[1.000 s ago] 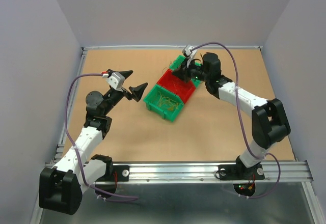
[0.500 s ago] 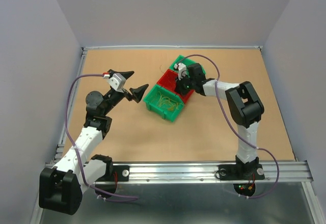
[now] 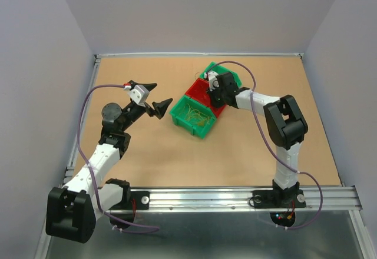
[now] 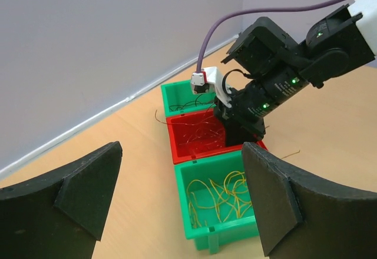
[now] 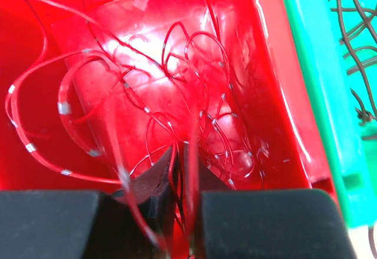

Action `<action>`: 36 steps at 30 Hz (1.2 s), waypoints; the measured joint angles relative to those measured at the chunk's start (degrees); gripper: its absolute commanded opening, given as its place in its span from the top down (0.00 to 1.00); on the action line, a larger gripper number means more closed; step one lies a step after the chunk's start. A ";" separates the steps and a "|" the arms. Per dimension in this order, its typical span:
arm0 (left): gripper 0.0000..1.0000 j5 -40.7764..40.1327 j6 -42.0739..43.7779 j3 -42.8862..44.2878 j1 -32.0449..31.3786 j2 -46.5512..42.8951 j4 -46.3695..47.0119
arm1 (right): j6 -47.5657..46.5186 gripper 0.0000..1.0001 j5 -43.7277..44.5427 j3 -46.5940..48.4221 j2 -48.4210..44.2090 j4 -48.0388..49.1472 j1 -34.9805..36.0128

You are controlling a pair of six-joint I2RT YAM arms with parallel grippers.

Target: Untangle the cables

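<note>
1. Three small open-topped plastic bins are set touching in a slanted row on the tan wooden table (image 3: 147, 153), running from 7 o'clock to 1 o'clock in the top view: a near green bin (image 3: 184, 125), a red bin (image 3: 188, 90) in the middle, and a far green bin (image 3: 233, 80).
2. Hair-thin yellow-orange cables (image 3: 194, 116) are seen lying as loose loops on the floor of the near green bin.
3. Wiry red cables (image 5: 177, 94) with small pale bands are piled in a tangle inside the red bin.
4. Thin dark cables (image 5: 353, 35) are held in the far green bin, separate from the red ones.
5. One thin brownish stray strand (image 4: 288, 153) is seen on the table just beside the red bin, at its 3 o'clock in the left wrist view.
6. The right gripper (image 5: 181, 165) is lowered into the red bin, tips down among the red cables. Its fingers (image 5: 156, 179) are drawn almost together, with only a slim gap, and red strands are seen running through that gap. Whether the strands are pinched or loose cannot be told.
7. The left gripper (image 3: 155, 96) is held above the table at 9 o'clock of the near green bin, near it but not touching. Its jaws are spread wide and nothing is held between them.
</note>
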 measured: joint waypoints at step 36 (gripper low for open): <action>0.07 0.15 2.75 0.00 -0.20 -0.98 0.07 | 9.18 0.74 -12.76 -19.41 -21.68 29.70 -0.26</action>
